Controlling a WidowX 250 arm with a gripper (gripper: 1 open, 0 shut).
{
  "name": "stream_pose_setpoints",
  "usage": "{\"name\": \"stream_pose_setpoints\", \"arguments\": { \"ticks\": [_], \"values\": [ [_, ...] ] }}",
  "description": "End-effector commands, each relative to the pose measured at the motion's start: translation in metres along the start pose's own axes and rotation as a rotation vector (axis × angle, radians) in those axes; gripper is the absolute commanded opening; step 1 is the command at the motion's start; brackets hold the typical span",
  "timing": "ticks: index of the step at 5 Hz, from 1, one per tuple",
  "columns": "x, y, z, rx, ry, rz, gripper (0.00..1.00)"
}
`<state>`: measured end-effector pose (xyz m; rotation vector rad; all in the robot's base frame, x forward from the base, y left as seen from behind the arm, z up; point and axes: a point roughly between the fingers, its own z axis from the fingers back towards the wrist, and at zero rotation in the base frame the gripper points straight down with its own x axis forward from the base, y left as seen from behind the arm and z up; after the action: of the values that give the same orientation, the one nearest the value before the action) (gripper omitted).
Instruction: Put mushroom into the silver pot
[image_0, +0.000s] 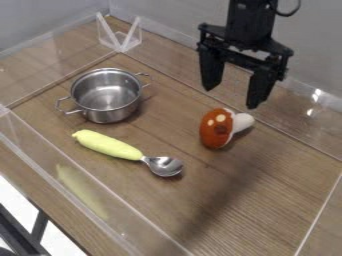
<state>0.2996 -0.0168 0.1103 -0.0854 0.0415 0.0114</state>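
Observation:
The mushroom (219, 126), orange-red cap with pale spots and a white stem, lies on its side on the wooden table right of centre. My black gripper (235, 85) hangs above and slightly behind it, pointing down, open, with nothing between its fingers. The silver pot (106, 94), round shiny steel with two small side handles, stands empty to the left of the mushroom.
A spoon (127, 153) with a yellow handle and metal bowl lies in front of the pot. Clear acrylic walls (27, 150) ring the table. A small clear stand (124, 38) sits at the back edge.

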Motion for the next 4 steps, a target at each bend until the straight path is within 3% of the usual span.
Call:
{"name": "stream_pose_setpoints", "arguments": {
  "ticks": [1, 3, 4],
  "values": [
    [-0.01, -0.005, 0.012, 0.002, -0.039, 0.007, 1.0],
    [0.006, -0.003, -0.027, 0.009, -0.028, 0.012, 1.0],
    [0.006, 0.006, -0.046, 0.008, -0.035, 0.078, 1.0]
  ]
}}
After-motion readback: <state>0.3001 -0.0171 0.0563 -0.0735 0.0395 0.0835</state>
